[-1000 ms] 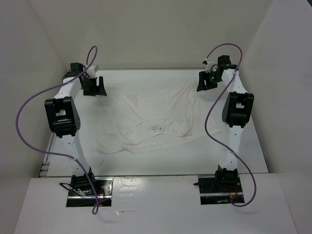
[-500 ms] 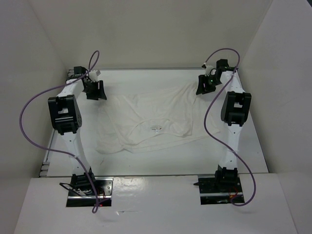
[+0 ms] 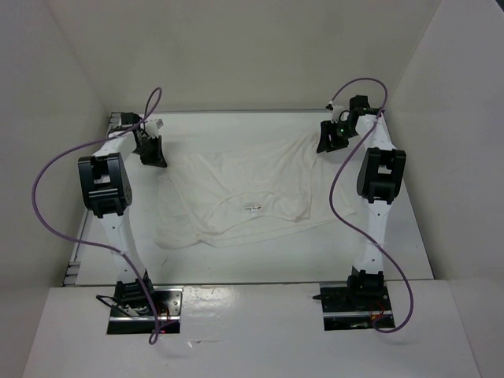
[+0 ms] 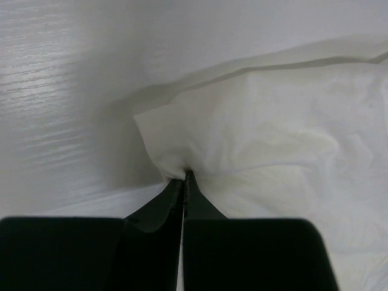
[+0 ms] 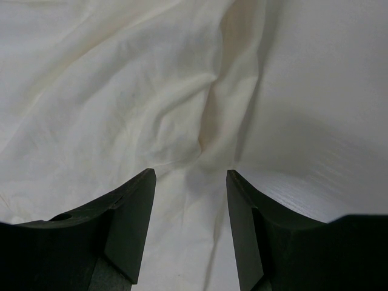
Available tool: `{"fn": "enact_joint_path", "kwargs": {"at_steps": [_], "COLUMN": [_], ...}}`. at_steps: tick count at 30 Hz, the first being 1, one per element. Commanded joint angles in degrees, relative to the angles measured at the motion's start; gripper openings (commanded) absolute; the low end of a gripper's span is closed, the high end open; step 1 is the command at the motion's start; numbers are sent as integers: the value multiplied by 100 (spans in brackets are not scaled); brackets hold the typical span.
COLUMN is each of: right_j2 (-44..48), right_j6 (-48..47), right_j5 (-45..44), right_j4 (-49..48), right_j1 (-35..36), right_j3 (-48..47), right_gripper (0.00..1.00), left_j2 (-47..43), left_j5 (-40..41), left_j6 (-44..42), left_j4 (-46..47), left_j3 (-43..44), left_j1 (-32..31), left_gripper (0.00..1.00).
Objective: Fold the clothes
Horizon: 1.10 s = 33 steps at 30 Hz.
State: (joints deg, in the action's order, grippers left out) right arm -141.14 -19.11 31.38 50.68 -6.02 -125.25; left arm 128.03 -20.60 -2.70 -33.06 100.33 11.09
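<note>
Wrinkles run across the clothes (image 3: 244,197), one white garment spread flat over the middle of the table (image 3: 236,264), its tiny dark label (image 3: 252,208) near the centre. At the garment's far left corner the left gripper (image 4: 183,177) is fully closed, its fingertips pinching a small peak of fabric. At the far right corner the right gripper (image 5: 190,176) stands with jaws partly apart, a raised fold of cloth lying between them, not visibly clamped.

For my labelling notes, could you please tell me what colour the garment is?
The garment is plain white, clearest in the top external view.
</note>
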Motion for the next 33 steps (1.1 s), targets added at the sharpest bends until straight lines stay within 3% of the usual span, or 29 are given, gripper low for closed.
{"fn": "enact_joint_path", "kwargs": {"at_steps": [1,24,33], "right_j2": [140,-124,-361], "right_j6": [-31,-136,-84], "right_j5": [141,-35,-193], "right_j4": [-5,100,100], "right_j1": [22,391,391], "right_j3": [-61,-324,-439], "right_gripper": [58,58,38], "left_j2": [-340,-533,-533], "left_j5": [47,82,82], "left_j6": [33,85,33], "left_j4": [-43,-16,-69], "left_j3": [-189,-313,-313], "left_j1": [138,402,402], "left_gripper": [0,0,0]}}
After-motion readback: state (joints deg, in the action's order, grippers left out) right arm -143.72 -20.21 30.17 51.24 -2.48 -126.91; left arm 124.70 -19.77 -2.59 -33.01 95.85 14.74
